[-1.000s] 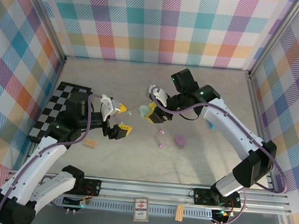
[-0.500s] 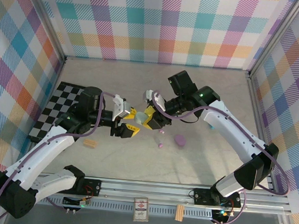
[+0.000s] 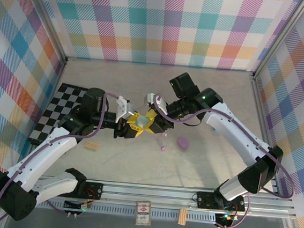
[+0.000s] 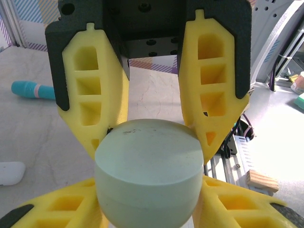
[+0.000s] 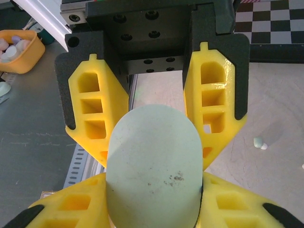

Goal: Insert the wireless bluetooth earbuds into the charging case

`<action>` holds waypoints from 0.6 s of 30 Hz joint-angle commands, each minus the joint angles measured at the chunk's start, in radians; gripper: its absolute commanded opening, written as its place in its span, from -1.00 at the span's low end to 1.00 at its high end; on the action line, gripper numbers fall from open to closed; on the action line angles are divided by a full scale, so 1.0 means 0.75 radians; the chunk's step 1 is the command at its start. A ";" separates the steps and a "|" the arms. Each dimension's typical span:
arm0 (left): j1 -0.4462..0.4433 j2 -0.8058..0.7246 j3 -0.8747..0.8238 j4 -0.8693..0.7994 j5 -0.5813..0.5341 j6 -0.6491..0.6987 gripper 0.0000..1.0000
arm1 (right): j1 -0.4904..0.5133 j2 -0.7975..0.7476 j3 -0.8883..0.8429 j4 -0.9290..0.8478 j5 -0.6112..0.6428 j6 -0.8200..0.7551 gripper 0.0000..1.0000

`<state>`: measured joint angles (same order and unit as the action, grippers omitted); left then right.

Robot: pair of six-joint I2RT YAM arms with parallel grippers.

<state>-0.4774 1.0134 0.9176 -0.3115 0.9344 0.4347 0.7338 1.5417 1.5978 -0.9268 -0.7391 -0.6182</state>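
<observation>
1. Charging case (image 4: 147, 175): pale green, pebble-shaped, a seam running round its body; held at the centre of the worktop (image 3: 144, 86) area, between two claws that meet it from opposite sides
2. Left claw (image 4: 153, 140): yellow fingers closed on the charging case, one pad against each flank
3. Right claw (image 5: 153, 156): yellow fingers closed on the same charging case, gripping it from the opposite side
4. Pink earbud (image 3: 163, 147): loose on the worktop, near the claws on the robot's side, just beside the purple case
5. Whitish earbud (image 5: 259, 142): loose on the worktop, apart from the charging case
6. Purple case (image 3: 182, 143): pebble-like, lying on the worktop under the right arm
7. White case (image 4: 10, 172): on the worktop, near the teal cylinder (image 4: 33, 89), which lies on its side
8. Wooden block (image 3: 90, 146): small, on the worktop beside the left arm
9. Checkered mat (image 3: 61, 102): black and white, at the worktop's left side, partly under the left arm
</observation>
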 commanded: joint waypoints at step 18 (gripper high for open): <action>-0.020 -0.008 0.034 0.035 0.074 -0.002 -0.09 | 0.014 0.027 0.029 0.006 0.021 -0.035 -0.43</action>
<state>-0.4774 1.0164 0.9176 -0.3149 0.9306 0.4278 0.7357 1.5570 1.6066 -0.9382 -0.7303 -0.6224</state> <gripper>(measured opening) 0.464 0.377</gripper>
